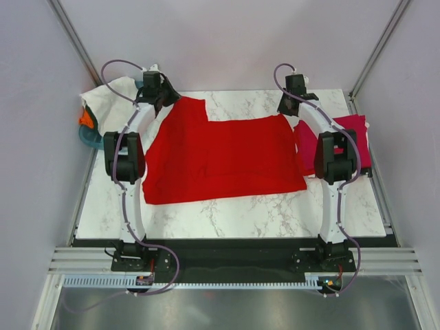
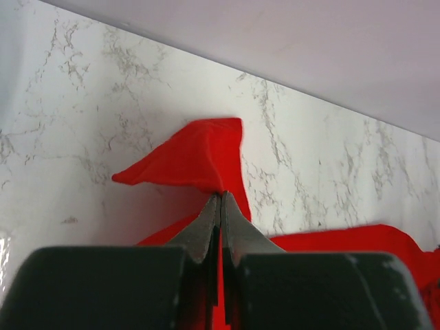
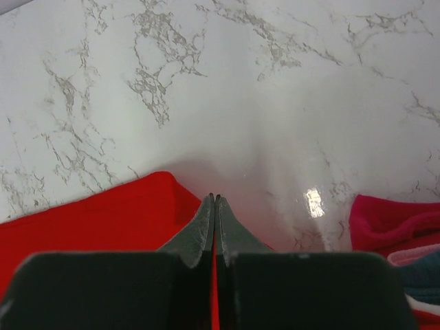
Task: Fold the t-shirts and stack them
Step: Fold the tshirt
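Pinching the bright red cloth t-shirt (image 1: pixel 220 158) at its far corners, your left gripper (image 2: pixel 220 196) and right gripper (image 3: pixel 214 198) are both clamped on the fabric. You see it spread across the white marble tabletop (image 1: pixel 227 213). A crimson-pink shirt (image 1: pixel 354 137) lies just right of it, and a white shirt (image 1: pixel 113 96) drapes over the teal plastic basket (image 1: pixel 88 141) at far left.

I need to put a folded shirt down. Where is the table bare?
The widest bare patch is the near strip of table, between the red shirt and its front edge. A smaller one lies along the far edge, between the left hand and right hand. The crimson-pink shirt crowds the right side, the white shirt and basket the far-left corner.
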Action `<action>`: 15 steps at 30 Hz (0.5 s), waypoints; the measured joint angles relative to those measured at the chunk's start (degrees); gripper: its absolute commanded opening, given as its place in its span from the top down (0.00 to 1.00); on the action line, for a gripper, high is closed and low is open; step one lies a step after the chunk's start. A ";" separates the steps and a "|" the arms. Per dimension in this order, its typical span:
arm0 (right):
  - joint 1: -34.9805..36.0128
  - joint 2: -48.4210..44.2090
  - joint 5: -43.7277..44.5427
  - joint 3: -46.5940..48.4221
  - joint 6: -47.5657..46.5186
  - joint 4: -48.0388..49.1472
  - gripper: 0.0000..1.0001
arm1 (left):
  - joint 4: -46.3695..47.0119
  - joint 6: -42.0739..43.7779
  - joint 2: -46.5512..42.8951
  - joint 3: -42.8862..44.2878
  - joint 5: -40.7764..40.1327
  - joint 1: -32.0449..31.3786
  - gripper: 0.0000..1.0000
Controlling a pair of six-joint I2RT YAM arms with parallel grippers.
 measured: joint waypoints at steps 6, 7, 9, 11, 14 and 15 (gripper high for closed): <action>0.52 -0.68 1.03 -1.40 1.90 0.00 1.00 | 2.43 0.33 -7.82 -8.94 0.33 0.02 0.98; 0.66 -0.72 1.40 -1.46 2.08 0.04 1.00 | 2.69 0.35 -8.39 -9.94 0.39 0.02 0.98; 0.92 -0.94 2.14 -1.99 2.60 0.24 1.00 | 3.17 0.44 -8.85 -11.52 0.39 0.07 0.98; 1.14 -1.09 2.78 -2.62 2.95 0.42 1.00 | 3.15 0.59 -8.90 -12.61 0.44 0.09 0.98; 1.31 -1.27 3.48 -3.54 3.56 0.42 1.00 | 3.02 1.05 -8.90 -13.66 0.59 0.11 0.98; 1.31 -1.29 3.65 -3.76 3.74 0.42 1.00 | 3.02 1.25 -8.90 -13.75 0.68 0.11 0.98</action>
